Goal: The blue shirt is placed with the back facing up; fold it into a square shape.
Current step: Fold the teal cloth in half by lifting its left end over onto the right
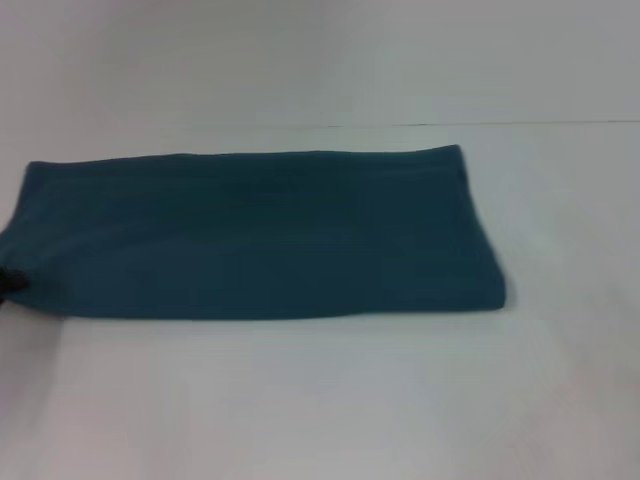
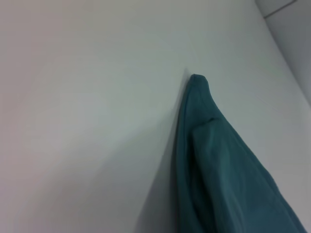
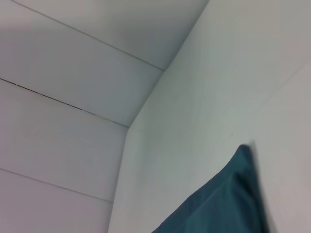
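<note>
White counter (image 1: 320, 400) bare along its near strip. Blue shirt (image 1: 260, 235) lies flat at mid-depth on the counter, folded into a long horizontal band running from the far-left edge of the head view to right of centre. Plain fabric faces up; no lettering or label readable. Left end effector (image 1: 10, 283): only a dark tip shows at the left edge, touching the shirt's near-left corner; cannot tell whether it is wide, narrow or gripping. Right end effector not seen in any view. Beyond the shirt, white wall (image 1: 320, 60).
</note>
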Robot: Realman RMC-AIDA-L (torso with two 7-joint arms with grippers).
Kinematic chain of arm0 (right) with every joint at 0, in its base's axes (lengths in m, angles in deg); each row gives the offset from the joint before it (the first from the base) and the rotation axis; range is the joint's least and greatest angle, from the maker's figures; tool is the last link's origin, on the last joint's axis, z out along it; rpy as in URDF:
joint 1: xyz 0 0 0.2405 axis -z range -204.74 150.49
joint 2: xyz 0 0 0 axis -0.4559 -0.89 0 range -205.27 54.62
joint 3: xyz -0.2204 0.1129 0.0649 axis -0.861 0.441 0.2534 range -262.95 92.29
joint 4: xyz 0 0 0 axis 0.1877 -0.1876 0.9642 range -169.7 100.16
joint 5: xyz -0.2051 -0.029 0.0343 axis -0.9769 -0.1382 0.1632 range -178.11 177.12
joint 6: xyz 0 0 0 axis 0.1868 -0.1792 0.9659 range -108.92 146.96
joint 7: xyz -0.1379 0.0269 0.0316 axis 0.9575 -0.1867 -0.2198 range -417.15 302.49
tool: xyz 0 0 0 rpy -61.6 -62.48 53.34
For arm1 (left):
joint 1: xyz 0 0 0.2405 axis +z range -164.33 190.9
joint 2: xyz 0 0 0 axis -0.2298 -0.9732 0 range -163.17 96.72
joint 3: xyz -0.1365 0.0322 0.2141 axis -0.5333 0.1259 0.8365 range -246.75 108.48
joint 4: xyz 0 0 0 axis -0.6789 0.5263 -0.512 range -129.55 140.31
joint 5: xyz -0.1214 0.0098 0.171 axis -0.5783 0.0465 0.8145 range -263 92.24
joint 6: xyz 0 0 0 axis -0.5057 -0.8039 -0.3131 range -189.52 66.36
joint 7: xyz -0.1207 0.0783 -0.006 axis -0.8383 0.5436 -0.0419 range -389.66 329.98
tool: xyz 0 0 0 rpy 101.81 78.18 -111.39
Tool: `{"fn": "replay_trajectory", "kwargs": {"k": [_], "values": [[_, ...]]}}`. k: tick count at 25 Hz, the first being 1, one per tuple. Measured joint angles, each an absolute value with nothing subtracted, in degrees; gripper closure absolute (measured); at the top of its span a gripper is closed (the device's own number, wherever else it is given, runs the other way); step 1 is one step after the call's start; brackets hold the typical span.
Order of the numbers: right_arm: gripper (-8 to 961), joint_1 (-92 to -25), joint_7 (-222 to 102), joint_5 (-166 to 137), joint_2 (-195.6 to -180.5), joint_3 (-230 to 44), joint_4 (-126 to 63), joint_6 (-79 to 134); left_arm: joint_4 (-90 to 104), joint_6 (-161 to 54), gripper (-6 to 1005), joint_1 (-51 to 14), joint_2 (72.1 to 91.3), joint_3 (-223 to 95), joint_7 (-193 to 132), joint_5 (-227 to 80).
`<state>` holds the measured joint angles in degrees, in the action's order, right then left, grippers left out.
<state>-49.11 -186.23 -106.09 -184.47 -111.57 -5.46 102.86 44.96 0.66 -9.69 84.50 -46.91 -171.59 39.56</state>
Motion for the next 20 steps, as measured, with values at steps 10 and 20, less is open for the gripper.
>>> {"fn": "replay_trajectory", "kwargs": {"k": [10, 20], "values": [[103, -49.09, -186.03, -106.55, -184.46, -111.96, -5.94, 102.88, 47.23, 10.06, 951, -12.46, 83.52, -48.73, -170.81, 36.98], [105, -49.89, -185.9, -108.65, -184.69, -111.95, -5.94, 102.37, 47.31, 17.72, 951, -21.0, 84.42, -45.86, -170.7, 33.02]]}}
